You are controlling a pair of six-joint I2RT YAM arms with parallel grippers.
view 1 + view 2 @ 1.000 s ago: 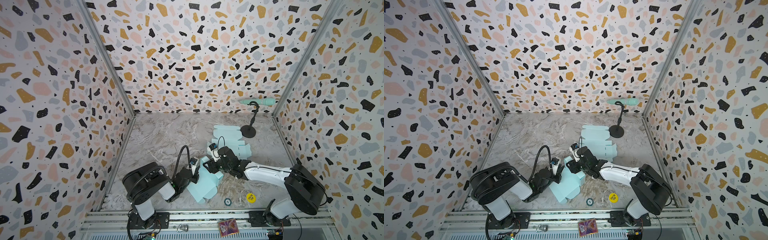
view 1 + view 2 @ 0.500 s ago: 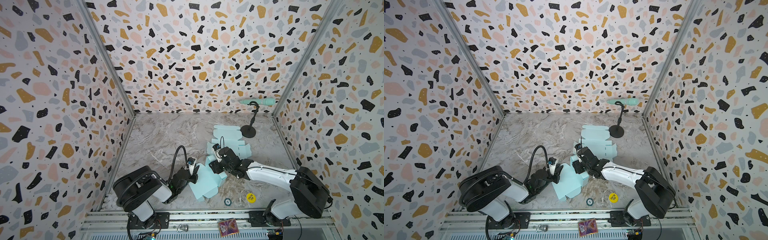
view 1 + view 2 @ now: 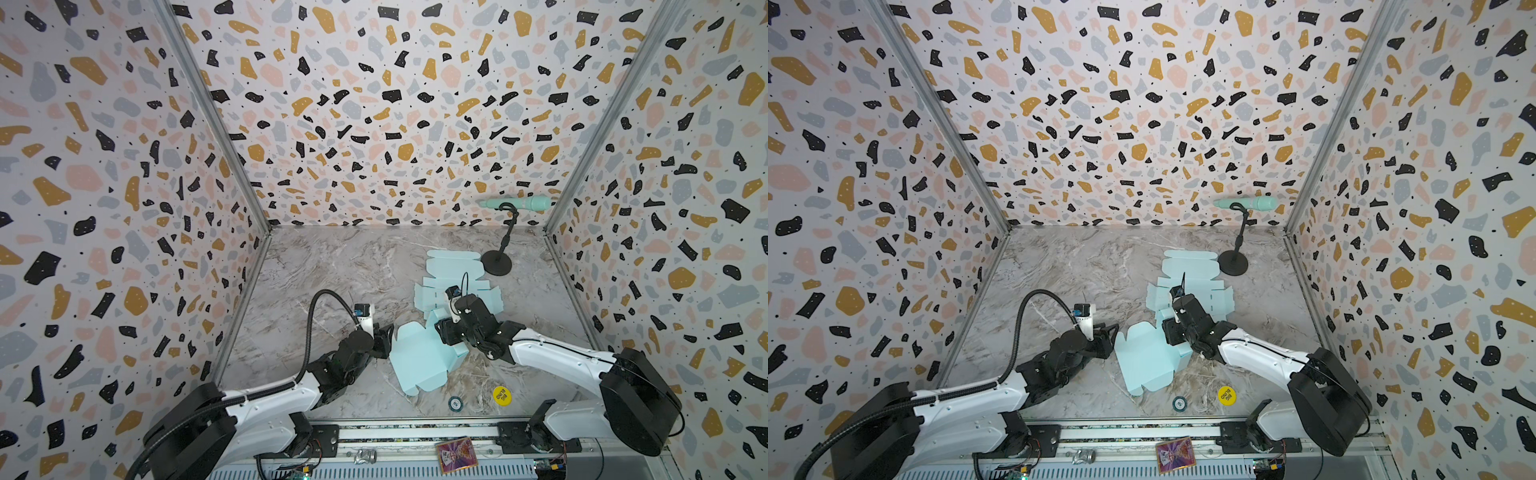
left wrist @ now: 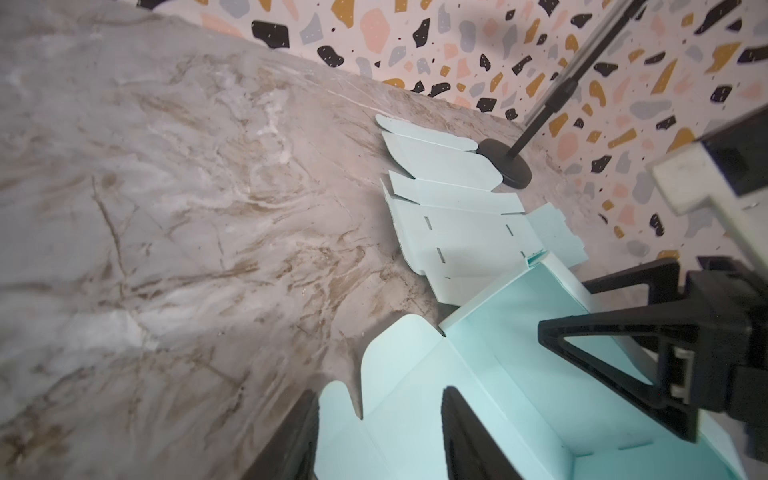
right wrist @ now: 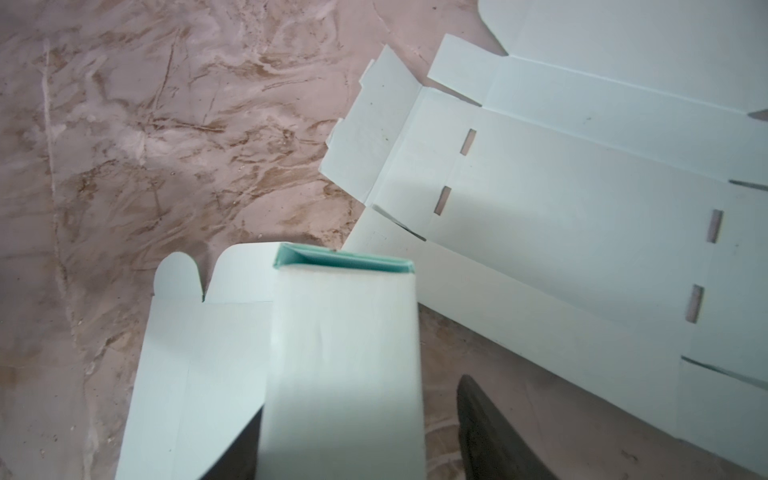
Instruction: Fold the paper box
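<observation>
Paper box [image 3: 419,357], half formed, sits on the marble tabletop [image 3: 332,270] between my arms — my left gripper [image 3: 389,338] has just sprung open off its lid flap [image 4: 399,361], while my right gripper [image 3: 446,332] straddles a side wall [image 5: 340,353] loosely (gap visible), so I reckon the flap needs regripping.

marble tabletop [image 3: 332,270]: half-folded paper box [image 3: 415,361], flat blanks [image 3: 451,259] (overlapping), stand base [image 3: 496,264], yellow disc [image 3: 501,395].
</observation>
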